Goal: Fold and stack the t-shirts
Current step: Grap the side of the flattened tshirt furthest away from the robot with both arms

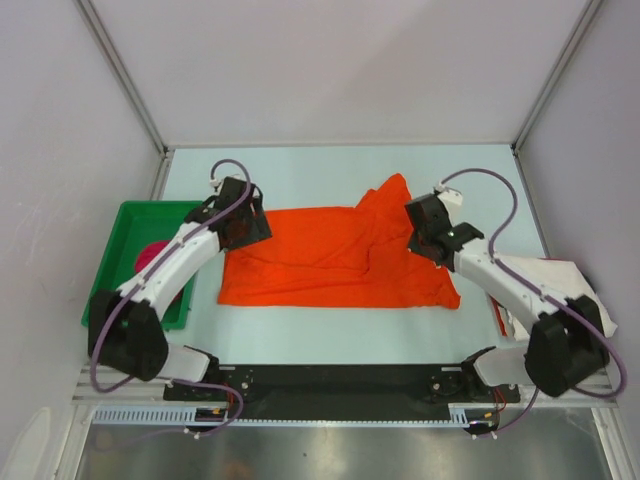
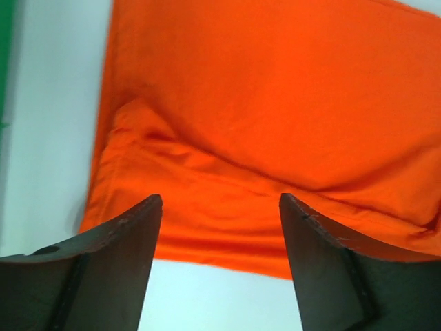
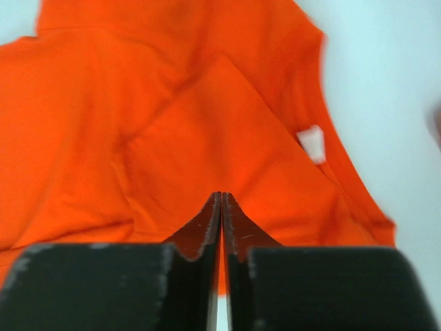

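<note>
The bright orange t-shirt (image 1: 330, 260) lies spread on the table, partly folded, with a sleeve sticking out at the back (image 1: 392, 195). My left gripper (image 1: 250, 225) hovers over its left edge, open, and the cloth (image 2: 275, 103) shows between the wide-apart fingers (image 2: 220, 203). Over the shirt's right part sits my right gripper (image 1: 420, 225), shut, its tips (image 3: 221, 196) pressed together with no cloth seen pinched. The shirt's white neck label (image 3: 311, 143) shows near it. A magenta-pink t-shirt (image 1: 150, 255) lies in the tray. An off-white t-shirt (image 1: 570, 280) lies at the right, under the right arm.
A green plastic tray (image 1: 120, 210) stands left of the orange shirt, and its edge (image 2: 5, 55) shows in the left wrist view. White walls with metal posts close in the table at the back and on both sides.
</note>
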### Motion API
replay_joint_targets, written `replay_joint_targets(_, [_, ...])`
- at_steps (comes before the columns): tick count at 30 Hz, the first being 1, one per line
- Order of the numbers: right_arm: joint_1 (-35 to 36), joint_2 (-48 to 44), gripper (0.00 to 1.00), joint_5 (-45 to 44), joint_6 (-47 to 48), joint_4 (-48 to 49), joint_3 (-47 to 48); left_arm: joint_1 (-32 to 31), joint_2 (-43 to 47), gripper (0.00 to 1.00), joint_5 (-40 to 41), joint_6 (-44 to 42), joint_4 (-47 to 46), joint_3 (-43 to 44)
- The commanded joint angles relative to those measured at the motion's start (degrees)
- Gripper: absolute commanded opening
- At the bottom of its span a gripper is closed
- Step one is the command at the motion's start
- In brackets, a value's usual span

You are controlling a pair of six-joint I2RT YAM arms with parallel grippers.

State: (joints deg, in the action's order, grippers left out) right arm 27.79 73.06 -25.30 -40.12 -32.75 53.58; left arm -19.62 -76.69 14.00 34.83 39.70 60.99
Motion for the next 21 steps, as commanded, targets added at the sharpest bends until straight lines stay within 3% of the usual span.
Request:
replay_joint_targets(1, [0.07, 9.89, 0.00, 2.10, 4.08, 5.77, 8.90, -0.34, -8.82, 0.71, -4.86, -3.80, -5.15, 8.68])
replay_joint_targets(5, [-4.31, 18.33, 0.00, 6.21, 6.10, 10.25, 15.83, 0.28, -16.11, 0.67, -5.12, -4.59, -7.18, 16.07])
replay_joint_targets(8, [-6.61, 28.78, 0.17, 8.43, 7.25, 6.67, 29.00, 0.28, -22.97, 0.61, -5.21, -5.29, -5.26, 24.16])
replay_joint_targets(9, [-6.87, 31.77, 0.30, 8.08, 8.73, 5.34, 33.04, 0.37, -24.46, 0.59, -4.95, -5.73, -4.55, 25.91])
replay_joint_targets(10, [-7.22, 35.71, 0.36, 8.16, 9.52, 4.37, 38.30, 0.46, -26.83, 0.56, -4.51, -5.91, -3.15, 28.72])
replay_joint_targets(15, [-10.30, 45.49, 0.58, 10.26, 11.38, 4.10, 49.76, 1.07, -30.01, 0.58, -3.54, -7.67, -3.58, 29.89])
replay_joint_targets(21, [-12.58, 58.15, 0.61, 11.33, 13.40, 3.31, 63.04, 1.34, -29.84, 0.62, -5.12, -6.88, -5.60, 25.77])
